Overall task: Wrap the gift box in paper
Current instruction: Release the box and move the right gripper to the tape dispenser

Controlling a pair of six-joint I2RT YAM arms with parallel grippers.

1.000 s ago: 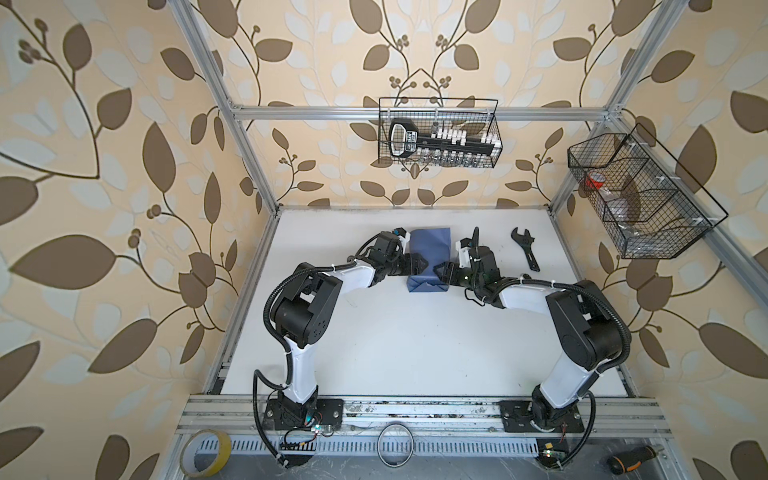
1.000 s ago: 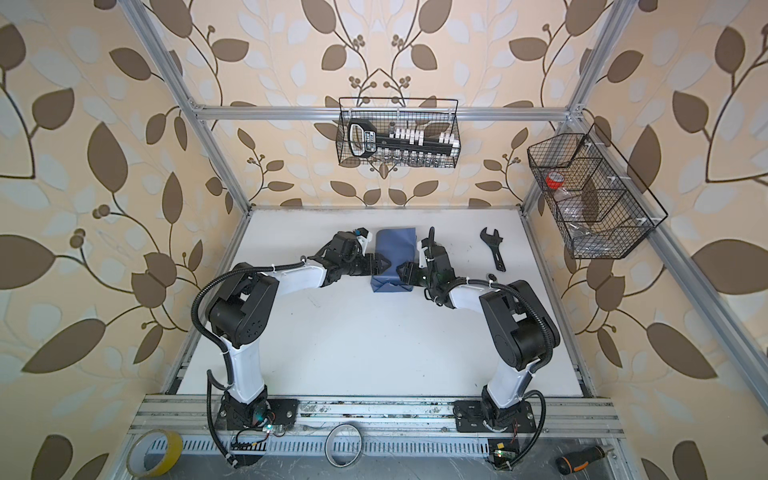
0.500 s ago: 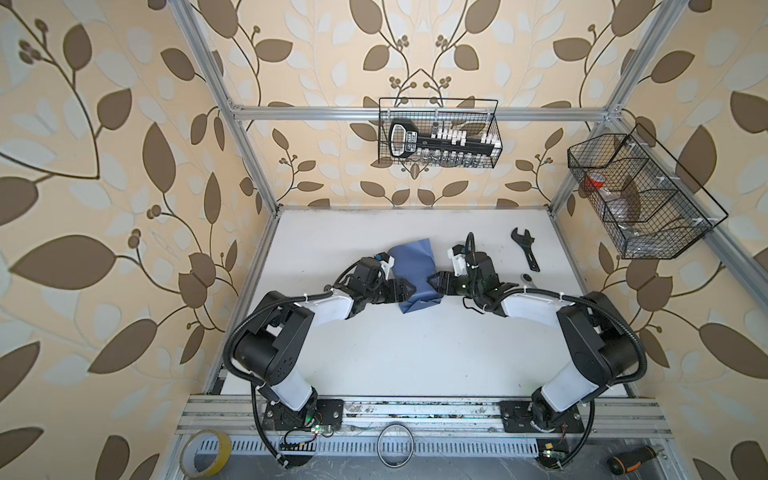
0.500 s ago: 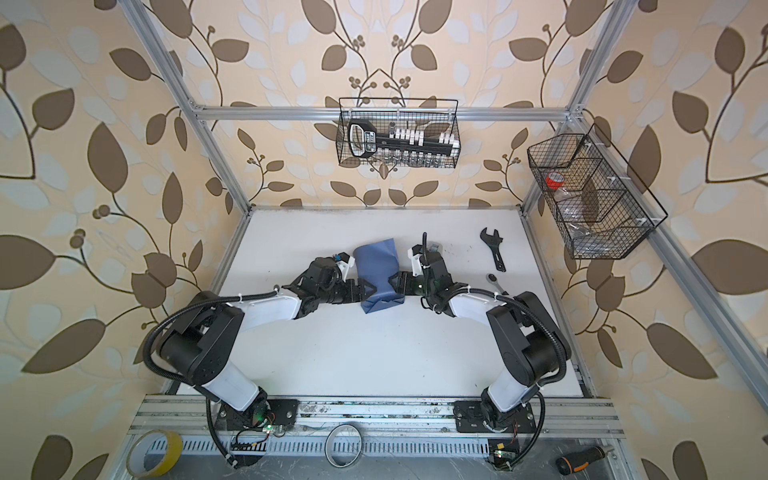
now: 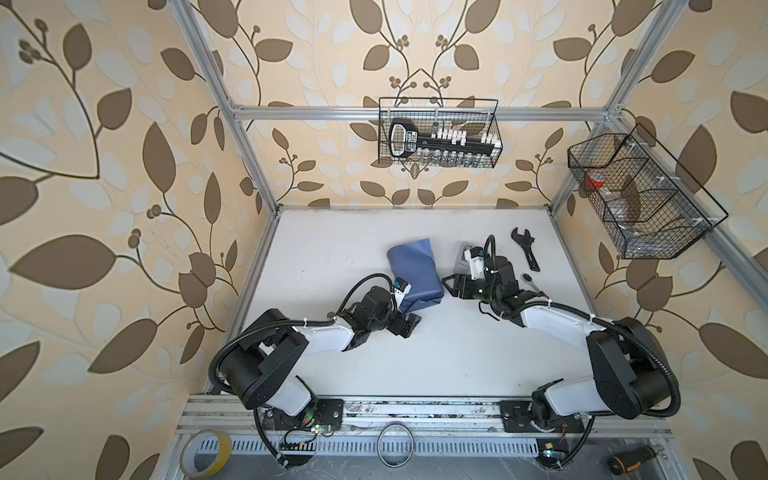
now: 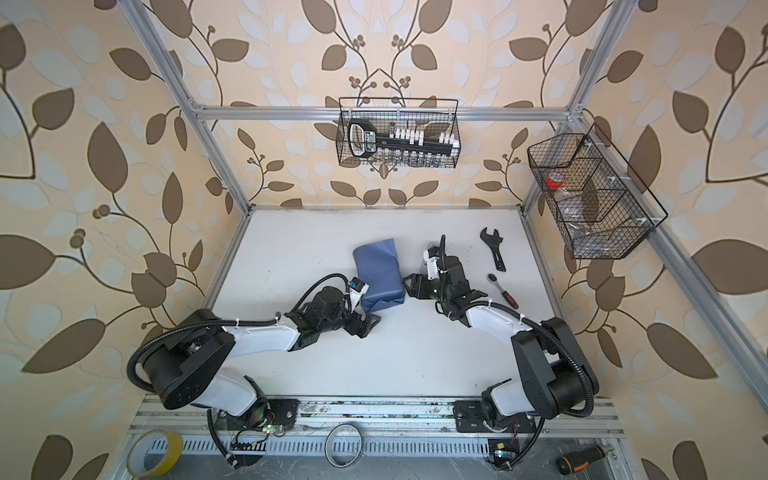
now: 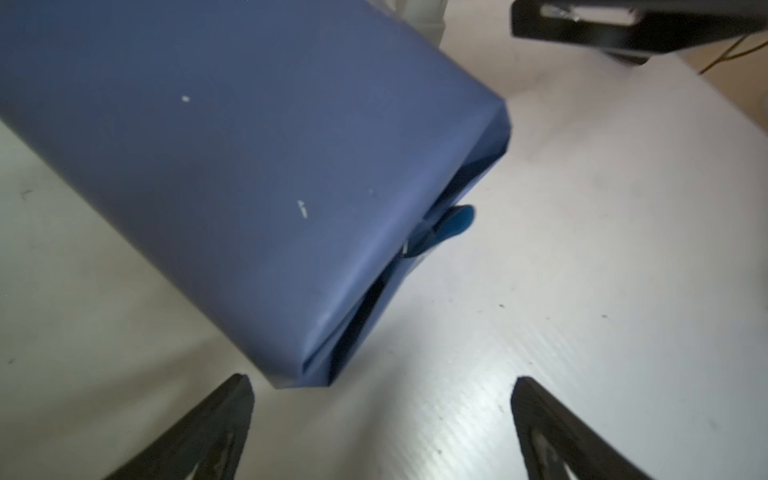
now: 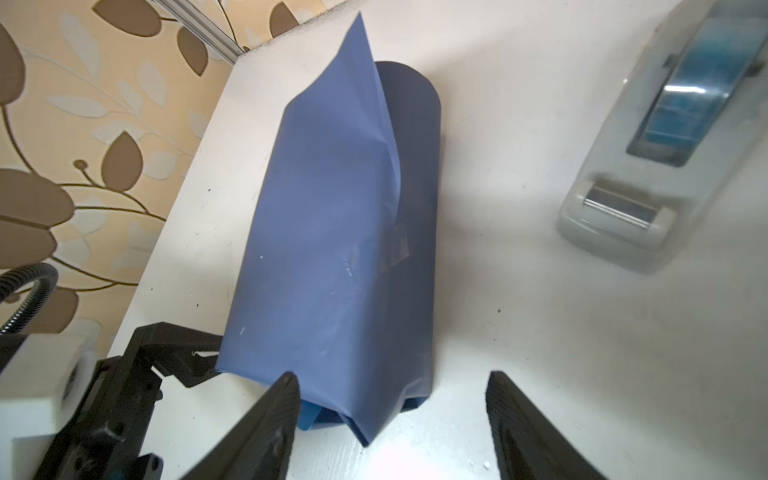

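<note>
Left wrist view is showing the paper (image 7: 249,166), dark-blue side out, lying as a long parcel on the white table (image 7: 602,249), mid-table and slightly left of centre. Gift box is not showing; judging it to be sitting inside, toward the near end.

Left gripper (image 7: 380,379) is hovering just off the parcel's near corner, jaws standing wide apart, gripping nothing. Right gripper (image 8: 392,374) is sitting at the near-right corner, jaws also apart and empty. Cannot tell whether one finger is brushing the paper.

Near-end folds are gaping, with a brighter blue scrap (image 7: 453,224) poking out. Far end is lying unfolded, one flap (image 8: 361,83) standing up. A strip of clear tape (image 8: 395,249) is holding the seam. Tape dispenser (image 8: 623,187) is sitting just right of the parcel.

Risks, as judged:
- Nothing is pinning the near folds, so they may be springing open.
- A finger going in low could be snagging the gap, tearing paper or dragging the parcel.
- Pushing from the near end could be sliding the box toward the open far end.
</note>
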